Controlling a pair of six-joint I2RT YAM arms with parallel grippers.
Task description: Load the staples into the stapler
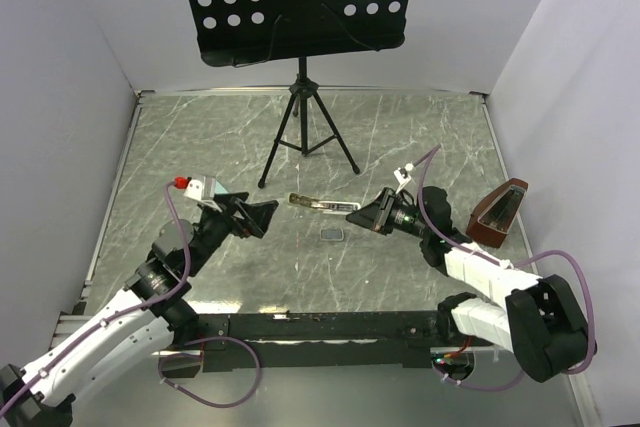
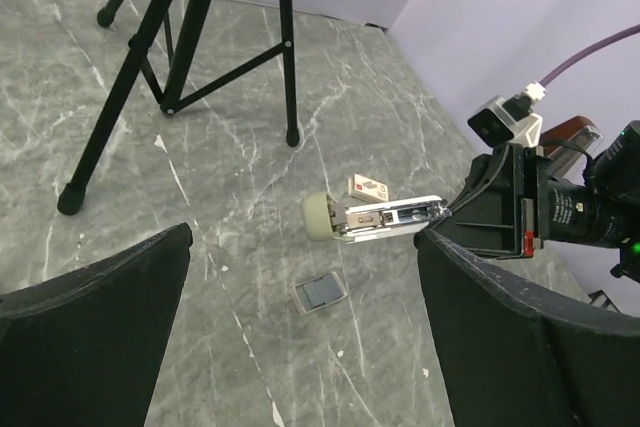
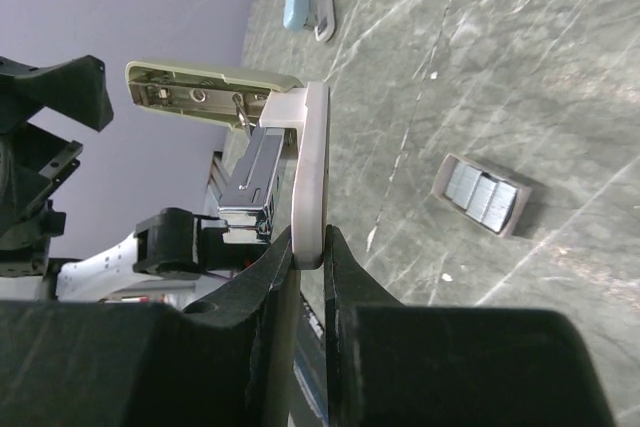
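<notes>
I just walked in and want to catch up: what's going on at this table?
The right gripper is shut on the base of a stapler, holding it flipped open. The left gripper hangs open beside it, empty. The staples lie on the table between the two arms, not yet loaded.

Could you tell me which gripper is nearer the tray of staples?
Right. The right gripper, holding the stapler, sits just right of the tray of staples; the open left gripper is farther off, to its left.
</notes>
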